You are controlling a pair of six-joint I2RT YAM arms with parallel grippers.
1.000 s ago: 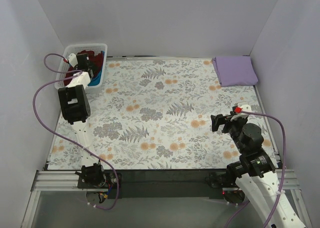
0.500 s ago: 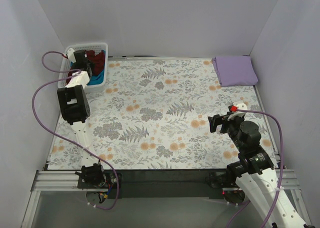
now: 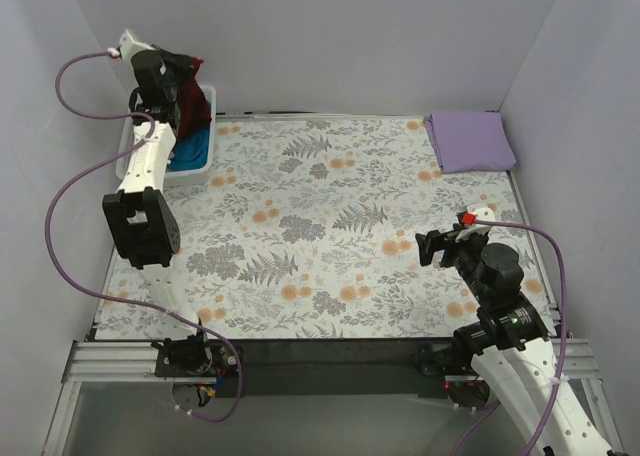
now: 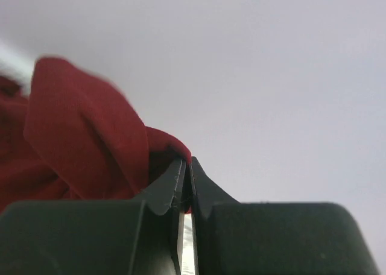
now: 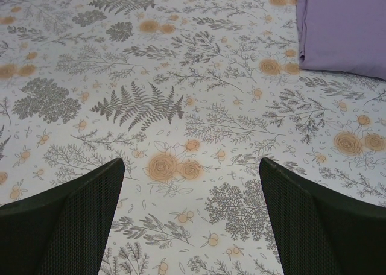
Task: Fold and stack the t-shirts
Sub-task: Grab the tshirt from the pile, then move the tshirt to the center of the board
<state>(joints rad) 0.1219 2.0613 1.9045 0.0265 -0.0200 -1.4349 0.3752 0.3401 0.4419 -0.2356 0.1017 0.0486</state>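
My left gripper (image 3: pixel 172 64) is raised high above the white basket (image 3: pixel 205 158) at the back left, shut on the dark maroon t-shirt (image 3: pixel 190 94), which hangs down from it into the basket. In the left wrist view the jaws are pressed together on a fold of the maroon t-shirt (image 4: pixel 84 130), at my left gripper (image 4: pixel 187 164). A teal t-shirt (image 3: pixel 190 148) lies in the basket beneath. The lavender t-shirt (image 3: pixel 470 141) (image 5: pixel 347 28) lies folded at the back right corner. My right gripper (image 3: pixel 428 246) (image 5: pixel 192 169) hovers open over the floral cloth at the right, with nothing between its fingers.
The floral-print cloth (image 3: pixel 320 226) covers the whole table top. Grey walls close in the back and both sides. A purple cable loops from each arm.
My left gripper has shut on the maroon t-shirt in the basket and lifted it well up and back. The right arm shifted slightly toward the left.
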